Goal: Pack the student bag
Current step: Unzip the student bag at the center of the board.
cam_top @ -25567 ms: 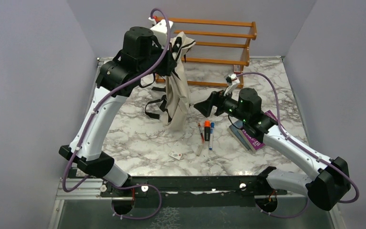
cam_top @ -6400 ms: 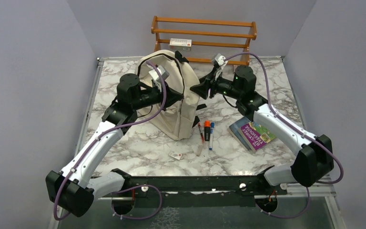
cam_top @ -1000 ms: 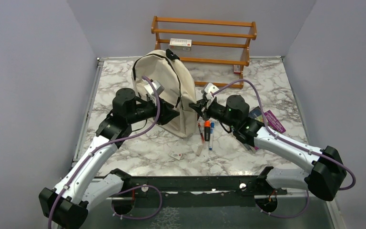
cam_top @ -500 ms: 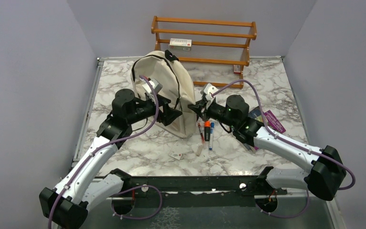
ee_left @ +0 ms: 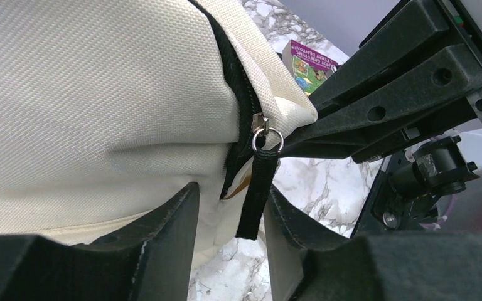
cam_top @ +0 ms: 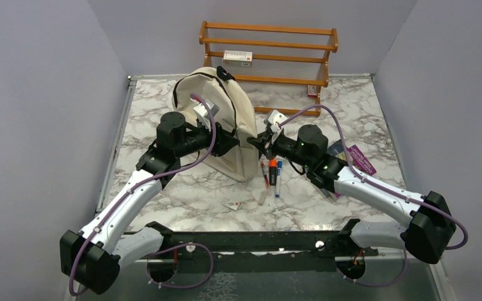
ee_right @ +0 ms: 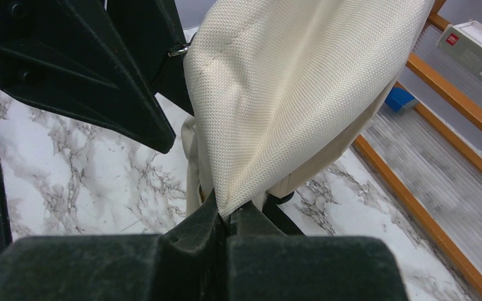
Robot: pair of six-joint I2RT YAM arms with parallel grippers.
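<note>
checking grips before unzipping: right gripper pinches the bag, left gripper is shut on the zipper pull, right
No: the left gripper is open, the zipper pull hanging loose between its fingers, as the left wrist view shows. The right gripper does pinch the bag.

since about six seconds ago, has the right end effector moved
Yes: the right end effector, pinching the student bag, has moved a little sideways toward the left gripper.

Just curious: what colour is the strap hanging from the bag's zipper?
The strap is black; the left wrist view shows it best.
</note>
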